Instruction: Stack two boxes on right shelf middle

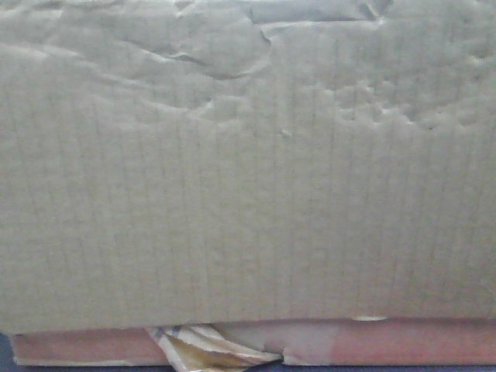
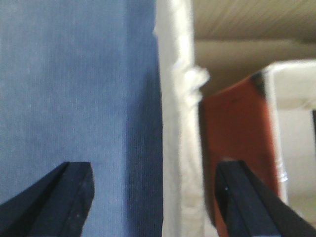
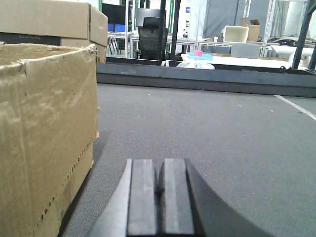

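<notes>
Here, the tall box (image 1: 248,194), wrinkled along its top, fills the front view and sits directly on the flat box (image 1: 403,342), whose torn tape (image 1: 194,349) curls out under the seam. The left gripper (image 2: 154,168) has its fingers spread wide, with a pale upright edge (image 2: 177,98) between them beside a blue surface (image 2: 74,74). The right gripper (image 3: 159,163) is pressed together on nothing, low over a grey floor (image 3: 222,128), with a cardboard carton (image 3: 44,128) just to its left.

Front view sits pressed against the tall box (image 1: 248,178). Left wrist view looks closely along a box wall (image 2: 180,148); right wrist view skims low across the grey surface (image 3: 222,128).
</notes>
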Action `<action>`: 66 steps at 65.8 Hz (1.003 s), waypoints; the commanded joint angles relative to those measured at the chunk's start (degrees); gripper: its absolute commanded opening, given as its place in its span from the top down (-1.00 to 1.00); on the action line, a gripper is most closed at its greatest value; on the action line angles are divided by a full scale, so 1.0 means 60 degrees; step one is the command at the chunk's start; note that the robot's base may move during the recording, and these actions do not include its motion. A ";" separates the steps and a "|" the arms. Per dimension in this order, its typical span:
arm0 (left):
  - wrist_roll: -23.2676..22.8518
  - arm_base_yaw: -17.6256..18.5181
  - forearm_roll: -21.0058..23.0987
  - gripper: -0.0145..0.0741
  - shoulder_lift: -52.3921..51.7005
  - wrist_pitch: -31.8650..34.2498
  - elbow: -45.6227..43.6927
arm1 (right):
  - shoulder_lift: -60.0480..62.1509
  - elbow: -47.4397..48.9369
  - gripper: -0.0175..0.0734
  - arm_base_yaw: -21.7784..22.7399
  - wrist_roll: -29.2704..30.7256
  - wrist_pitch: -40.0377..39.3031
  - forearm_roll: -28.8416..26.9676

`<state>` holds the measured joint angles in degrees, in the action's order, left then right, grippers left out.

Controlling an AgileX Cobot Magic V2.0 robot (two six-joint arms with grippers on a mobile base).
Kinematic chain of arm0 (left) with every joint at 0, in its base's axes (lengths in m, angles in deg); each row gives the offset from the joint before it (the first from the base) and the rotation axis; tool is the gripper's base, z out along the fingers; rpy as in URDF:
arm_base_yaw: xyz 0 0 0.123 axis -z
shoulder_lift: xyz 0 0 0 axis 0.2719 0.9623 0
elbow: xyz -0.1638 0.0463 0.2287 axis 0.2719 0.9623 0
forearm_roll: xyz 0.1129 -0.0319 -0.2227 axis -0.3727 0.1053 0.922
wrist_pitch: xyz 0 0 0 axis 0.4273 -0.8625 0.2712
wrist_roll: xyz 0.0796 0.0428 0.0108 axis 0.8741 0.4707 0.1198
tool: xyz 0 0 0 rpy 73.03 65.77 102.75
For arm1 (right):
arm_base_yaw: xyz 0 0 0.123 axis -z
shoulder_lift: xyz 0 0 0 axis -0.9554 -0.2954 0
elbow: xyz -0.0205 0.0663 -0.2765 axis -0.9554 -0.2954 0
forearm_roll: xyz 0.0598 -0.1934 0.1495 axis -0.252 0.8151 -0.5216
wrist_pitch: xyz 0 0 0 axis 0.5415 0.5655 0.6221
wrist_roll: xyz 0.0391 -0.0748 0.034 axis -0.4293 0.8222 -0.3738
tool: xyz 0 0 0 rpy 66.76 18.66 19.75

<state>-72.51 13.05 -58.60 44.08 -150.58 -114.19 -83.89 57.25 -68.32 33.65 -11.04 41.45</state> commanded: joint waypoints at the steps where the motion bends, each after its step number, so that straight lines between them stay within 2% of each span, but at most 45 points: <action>1: 0.0023 0.0025 0.0197 -0.25 -0.0077 0.0026 0.0131 | 0.0032 0.0000 0.97 -0.0019 -0.0003 -0.0223 0.0064; 51: 0.0023 0.0025 0.0320 -0.22 -0.0077 0.0026 0.0844 | 0.0032 0.0000 0.97 -0.0019 -0.0003 -0.0223 0.0064; 59: 0.0023 0.0025 0.0320 0.06 -0.0077 0.0026 0.0844 | 0.0032 0.0000 0.97 -0.0019 -0.0003 -0.0223 0.0064; 66: 0.0023 0.0025 0.0386 0.49 -0.0077 0.0026 0.0844 | 0.0032 0.0000 0.97 -0.0019 -0.0003 -0.0223 0.0064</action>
<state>-72.29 13.05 -56.37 44.08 -150.46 -109.24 -83.89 57.25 -68.32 33.65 -11.04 41.45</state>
